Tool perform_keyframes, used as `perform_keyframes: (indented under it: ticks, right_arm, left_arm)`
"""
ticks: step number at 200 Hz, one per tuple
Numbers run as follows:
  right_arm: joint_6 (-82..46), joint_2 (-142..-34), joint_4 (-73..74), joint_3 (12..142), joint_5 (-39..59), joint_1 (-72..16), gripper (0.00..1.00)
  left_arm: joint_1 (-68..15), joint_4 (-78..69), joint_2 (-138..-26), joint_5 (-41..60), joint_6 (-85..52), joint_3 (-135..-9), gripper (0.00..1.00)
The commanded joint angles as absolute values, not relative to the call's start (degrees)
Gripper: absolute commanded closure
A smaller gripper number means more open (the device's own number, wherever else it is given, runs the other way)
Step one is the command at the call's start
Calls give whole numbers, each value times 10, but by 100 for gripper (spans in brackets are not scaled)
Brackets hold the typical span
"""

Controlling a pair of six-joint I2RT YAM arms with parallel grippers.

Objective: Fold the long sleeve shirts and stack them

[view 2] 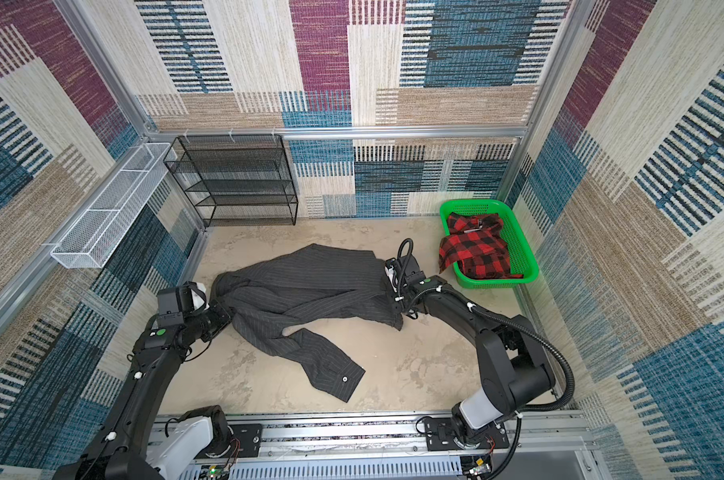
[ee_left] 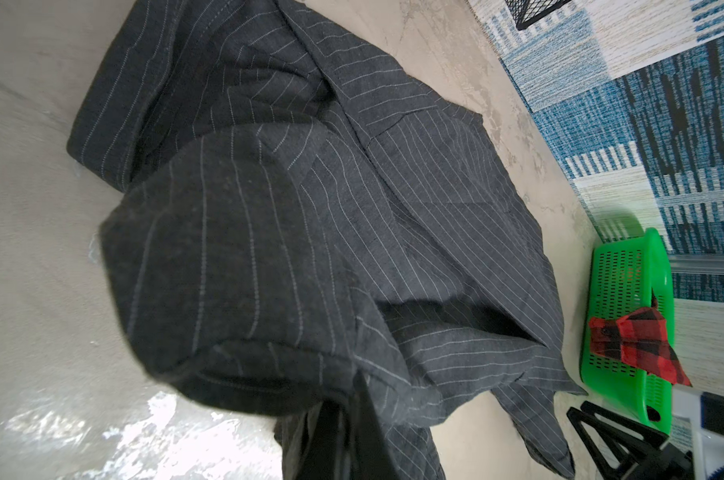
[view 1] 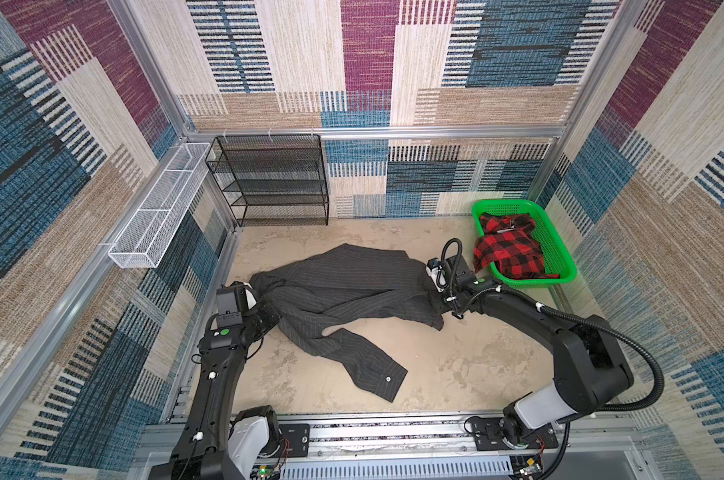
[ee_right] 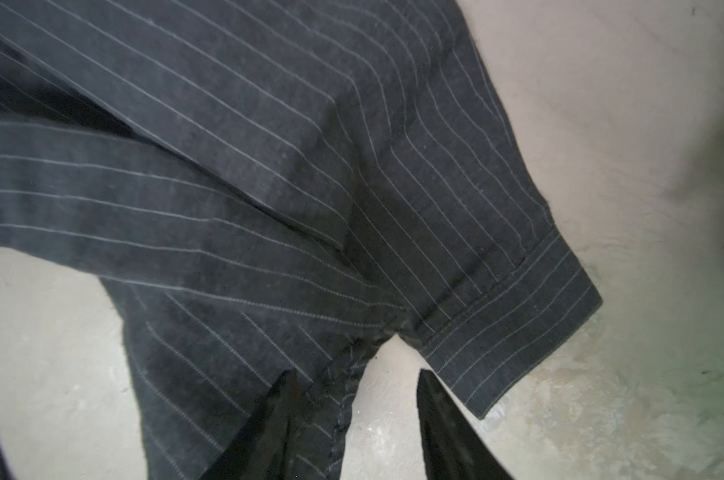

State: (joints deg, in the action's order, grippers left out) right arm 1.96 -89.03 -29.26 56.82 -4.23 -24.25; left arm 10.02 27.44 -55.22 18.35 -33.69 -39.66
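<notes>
- At the far left I see a white wire tray [view 1: 156,212] fixed along the side wall. A black mesh rack [view 1: 268,178] stands against the back wall beside it.
- My left hand [view 1: 257,293] is clamped tight on the left edge of the charcoal pinstripe shirt [view 1: 343,286]. In the left wrist view the cloth bunches up over it.
- That shirt lies crumpled across the middle of the bench [view 1: 455,365], between my two hands. One long sleeve [view 1: 352,353] trails toward the front, with its buttoned cuff [view 1: 383,380] flat on the bench.
- My right hand [ee_right: 357,376] sits low at the shirt's right edge. Its jaws are parted to a middling gap, and bare bench shows between the fingers [ee_right: 447,424]. One finger overlaps the cloth, but I see nothing gripped.
- At the far right, the red-and-black check shirt [view 1: 511,249] is heaped in the green mesh basket [view 1: 530,284] in the back corner. One corner of it spills over the rim nearest my right hand.
</notes>
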Motion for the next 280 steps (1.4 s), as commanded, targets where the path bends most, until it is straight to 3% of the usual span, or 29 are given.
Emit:
perform_keyframes:
  ticks: [1,46,98,107,131,147,175,250,280]
  right_arm:
    - [39,-912,-283,579,-106,-256,50]
    - [51,-951,-235,609,-161,-268,50]
    - [111,-999,-206,647,-117,-268,50]
    - [123,-1006,-203,654,-92,-268,54]
    - [126,-1018,-209,671,-55,-268,79]
    - [117,-1008,-207,665,-44,-268,91]
    - [80,-963,-207,640,-49,-269,100]
    - [-66,-755,-286,570,-63,-302,100]
    - [-48,-759,-270,605,-73,-295,100]
  left_arm:
    - [101,280,-555,189,-334,-402,100]
    - [100,280,-555,191,-329,-407,100]
    - [101,276,-564,195,-324,-408,100]
    - [101,274,-566,196,-323,-407,100]
    - [101,271,-566,198,-324,-405,100]
    - [101,268,-565,198,-325,-405,100]
    - [101,270,-561,198,-328,-410,100]
    - [101,361,-544,247,-346,-496,100]
    - [101,307,-619,321,-387,-538,100]
